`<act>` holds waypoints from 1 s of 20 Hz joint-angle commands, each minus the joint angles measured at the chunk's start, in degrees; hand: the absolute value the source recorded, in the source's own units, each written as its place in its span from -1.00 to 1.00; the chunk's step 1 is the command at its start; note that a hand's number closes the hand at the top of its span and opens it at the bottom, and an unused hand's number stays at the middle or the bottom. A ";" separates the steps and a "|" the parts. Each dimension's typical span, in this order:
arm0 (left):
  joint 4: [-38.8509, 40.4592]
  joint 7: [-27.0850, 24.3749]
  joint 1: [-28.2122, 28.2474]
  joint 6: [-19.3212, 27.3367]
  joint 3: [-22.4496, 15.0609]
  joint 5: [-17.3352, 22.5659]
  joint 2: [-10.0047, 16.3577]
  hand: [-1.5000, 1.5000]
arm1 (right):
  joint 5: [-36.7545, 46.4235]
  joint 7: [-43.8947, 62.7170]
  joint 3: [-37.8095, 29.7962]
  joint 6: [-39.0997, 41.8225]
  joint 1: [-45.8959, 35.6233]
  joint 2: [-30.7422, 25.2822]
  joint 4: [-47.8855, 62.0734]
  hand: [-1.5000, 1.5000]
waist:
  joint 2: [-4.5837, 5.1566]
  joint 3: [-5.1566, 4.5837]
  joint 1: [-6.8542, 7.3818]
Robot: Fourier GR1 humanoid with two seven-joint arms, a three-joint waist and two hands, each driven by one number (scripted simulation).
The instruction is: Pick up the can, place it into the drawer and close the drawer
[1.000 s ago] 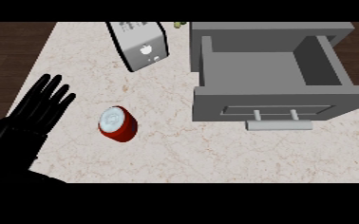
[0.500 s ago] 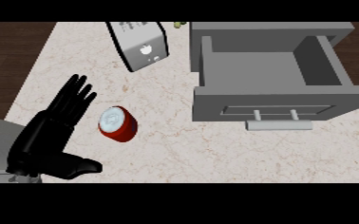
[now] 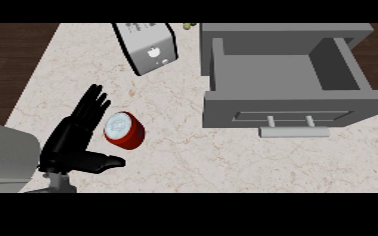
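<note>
Here, the black left hand (image 3: 70, 145) is released, fingers straight and thumb spread, just beside the short red metal can with a silver lid (image 3: 124, 130) on the pale marbled worktop (image 3: 192, 160); I judge it is posed to wrap the can. The open grey box drawer (image 3: 280, 111) lies well to the right. Bare worktop lies between them, and the drawer's cavity holds nothing.

**A:** Lighting's flat and bright here imo. The pale worktop (image 3: 221, 155) looks evenly lit from edge to edge.

**B:** Yeah, the only real shading is inside the drawer (image 3: 221, 112), where the right inner wall goes darker than its floor. The black left hand (image 3: 74, 137) mostly reads as a dark shape, with faint highlights along the fingers (image 3: 90, 105).
</note>
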 commanded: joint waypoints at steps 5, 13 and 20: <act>11.80 -10.35 -0.52 -0.98 3.46 -2.23 1.40 -1.00 | 3.12 -1.02 0.14 2.52 0.65 4.34 -1.37 -1.00 | 0.00 0.02 0.01; 17.34 -16.01 0.54 -2.19 4.46 -3.24 2.74 -1.00 | 2.84 -0.72 -1.39 3.45 1.88 5.26 -3.90 -1.00 | -0.06 0.03 0.06; 38.88 -26.06 -9.98 -2.50 6.63 -5.23 3.41 -1.00 | -2.72 3.80 -5.03 4.64 -1.07 2.37 -1.71 -1.00 | 0.04 0.00 -0.17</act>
